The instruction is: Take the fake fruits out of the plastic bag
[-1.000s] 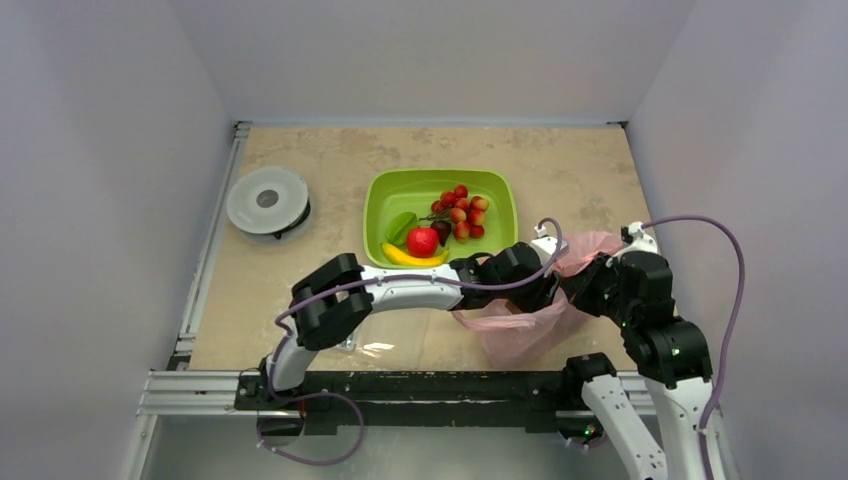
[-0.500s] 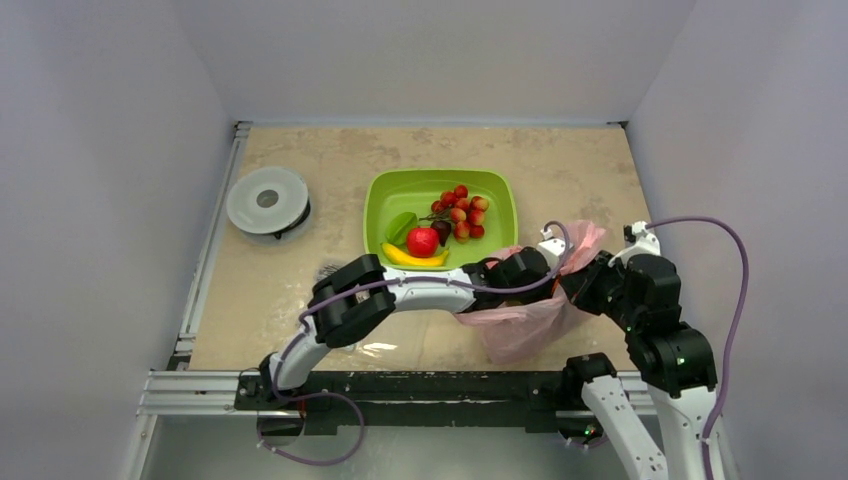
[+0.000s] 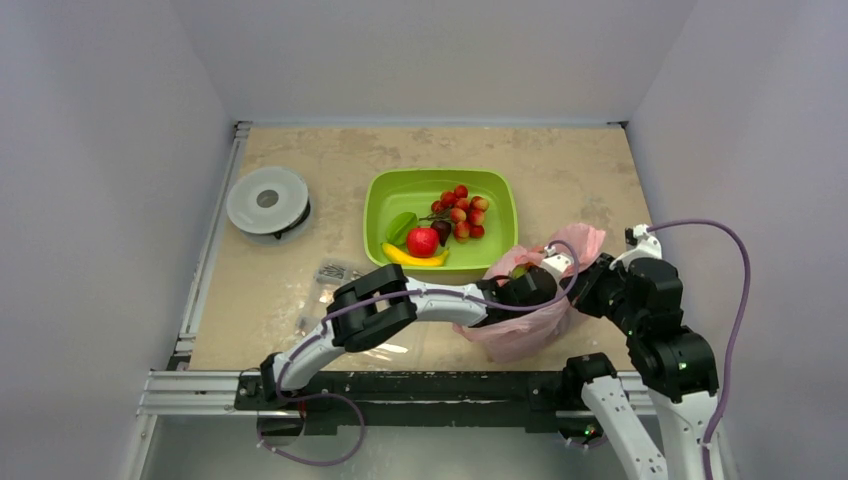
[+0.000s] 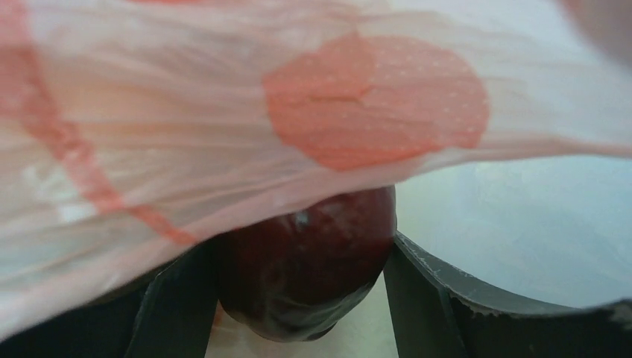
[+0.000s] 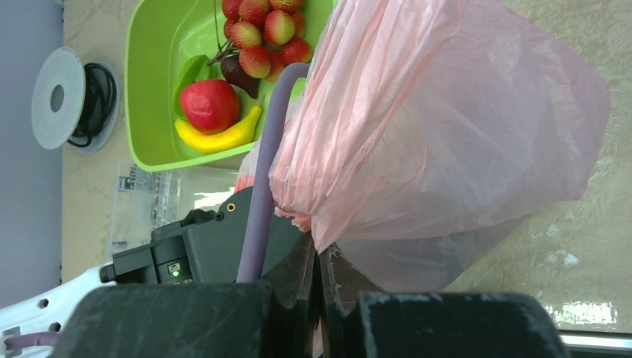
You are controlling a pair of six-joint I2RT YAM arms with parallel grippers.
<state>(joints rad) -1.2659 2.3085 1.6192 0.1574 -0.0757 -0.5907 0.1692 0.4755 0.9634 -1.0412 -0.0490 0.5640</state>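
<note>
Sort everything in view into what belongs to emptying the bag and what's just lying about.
Job: pink bag held by right gripper, maroon fruit in left gripper, red fruit, banana, green piece, berry cluster, green tray.
Lying about: cable spool, clear box.

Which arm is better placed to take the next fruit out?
Left. The left gripper is inside the pink bag with the maroon fruit between its fingers; the right gripper only pinches the bag.

Robot lab test cell, bare grey walls (image 3: 110, 150), aluminium rail (image 3: 200, 392), stone-pattern tabletop (image 3: 560, 170)
</note>
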